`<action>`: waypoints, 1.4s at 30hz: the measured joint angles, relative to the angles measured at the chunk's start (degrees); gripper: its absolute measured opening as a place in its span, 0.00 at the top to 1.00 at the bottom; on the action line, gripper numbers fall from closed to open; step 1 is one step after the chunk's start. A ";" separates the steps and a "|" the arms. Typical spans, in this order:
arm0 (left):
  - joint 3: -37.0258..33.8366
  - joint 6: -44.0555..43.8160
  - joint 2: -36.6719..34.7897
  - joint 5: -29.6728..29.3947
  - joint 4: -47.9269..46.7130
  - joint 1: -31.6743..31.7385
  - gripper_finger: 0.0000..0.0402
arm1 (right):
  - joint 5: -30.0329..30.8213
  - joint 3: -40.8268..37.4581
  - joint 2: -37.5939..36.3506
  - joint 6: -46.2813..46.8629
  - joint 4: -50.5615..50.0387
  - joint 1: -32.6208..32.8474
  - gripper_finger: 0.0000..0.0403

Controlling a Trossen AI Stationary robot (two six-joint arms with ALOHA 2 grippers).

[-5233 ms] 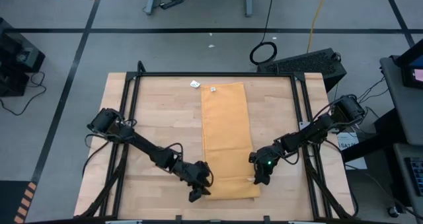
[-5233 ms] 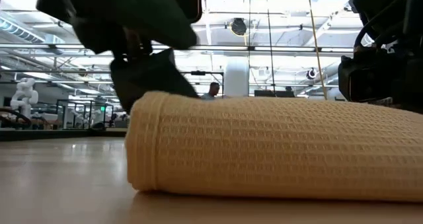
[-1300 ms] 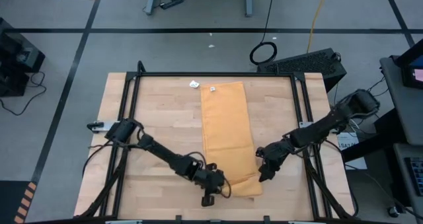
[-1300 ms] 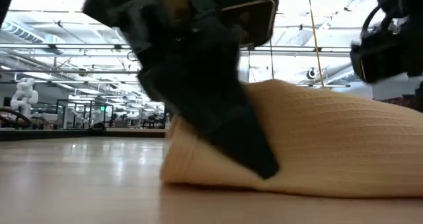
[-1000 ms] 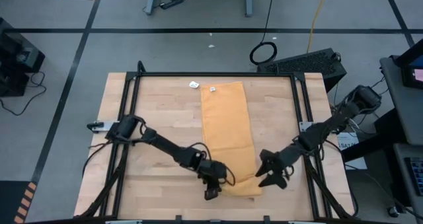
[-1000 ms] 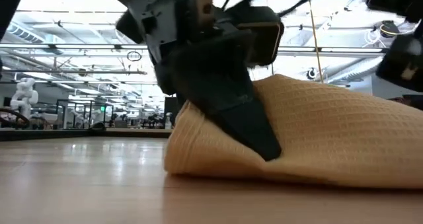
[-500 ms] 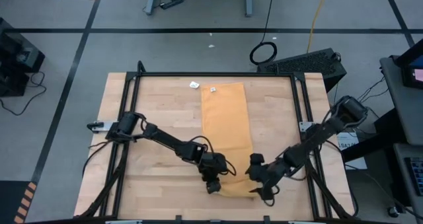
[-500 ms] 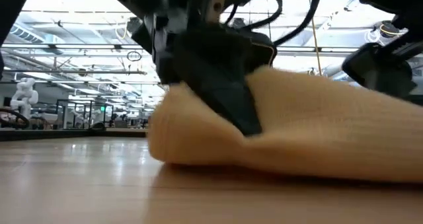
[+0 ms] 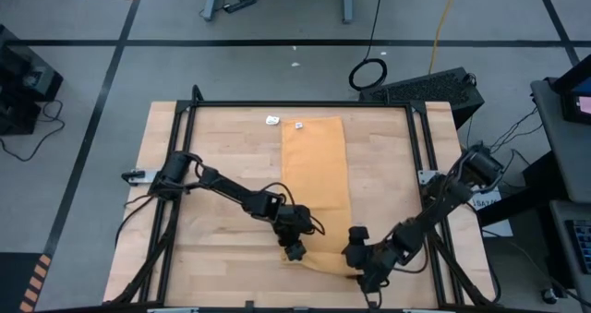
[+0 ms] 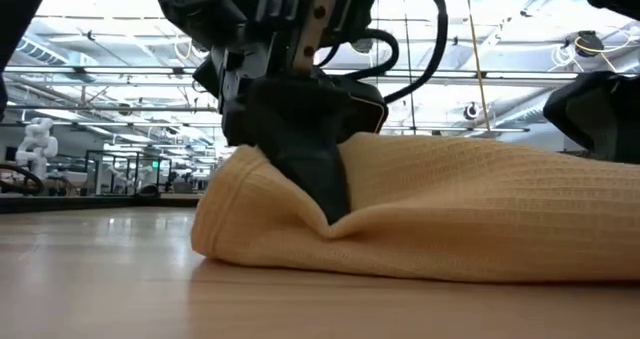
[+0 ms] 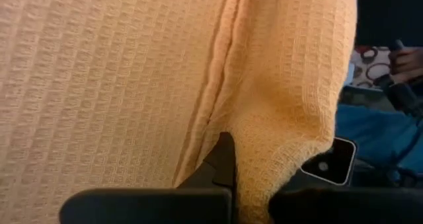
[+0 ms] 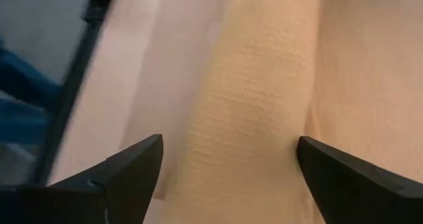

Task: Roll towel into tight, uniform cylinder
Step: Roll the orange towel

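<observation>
Table (image 9: 212,165): a light wooden top inside a black frame; both arms reach in from its left and right sides toward the near edge.
Towel (image 9: 314,179): a mustard-yellow strip in the middle of the table. Its long axis runs from far to near. The far end lies flat and points away, with the small white label (image 9: 298,125) at the far edge.
Roll (image 10: 300,229): the near end of the towel is turned over into a thick, loose fold with a dent in it. Compared with a second ago, this fold now sits a little farther from the near edge.
Meaning: the rolling is, I judge, only at its beginning; most of the strip is not yet rolled, and the fold looks uneven, not tight.
Left gripper (image 9: 294,248): at the near left corner of the towel, closed on the folded edge; cloth sits between its fingers (image 11: 221,161) in the left wrist view.
Right gripper (image 9: 362,267): at the near right corner, moved inward since half a second ago. Its fingers (image 12: 135,161) stand wide apart over the fold and hold nothing.
</observation>
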 joint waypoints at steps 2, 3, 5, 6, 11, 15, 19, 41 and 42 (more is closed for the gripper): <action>-0.63 0.50 -0.11 0.23 0.19 -0.01 0.98 | 2.45 0.06 0.64 0.64 0.59 0.25 0.16; -0.87 0.50 -0.15 0.60 0.35 0.01 0.98 | 3.26 0.07 0.95 0.84 0.61 0.22 0.16; -1.37 0.30 -0.19 1.24 1.28 0.06 0.98 | 3.23 0.02 1.63 0.80 0.61 0.08 0.16; -1.43 0.28 -0.20 1.33 1.47 0.07 0.98 | 2.59 0.02 2.03 0.64 0.96 0.01 0.16; -1.45 0.28 -0.17 1.35 1.59 0.06 0.98 | 1.82 0.02 2.64 -0.12 1.42 0.07 0.16; -1.47 0.22 -0.13 1.28 1.68 0.06 0.98 | 1.95 0.02 2.67 1.96 1.37 -0.26 0.19; -1.50 0.12 -0.09 1.15 1.69 0.06 0.98 | 1.96 0.02 2.71 2.94 1.35 -0.81 0.31; -1.69 13.56 -15.07 -6.04 -18.26 1.65 0.39 | -11.84 0.02 2.71 14.64 4.62 -4.89 0.99; -1.69 15.41 -16.39 -7.21 -20.73 1.63 0.37 | -12.76 0.02 2.71 15.24 4.93 -5.32 0.99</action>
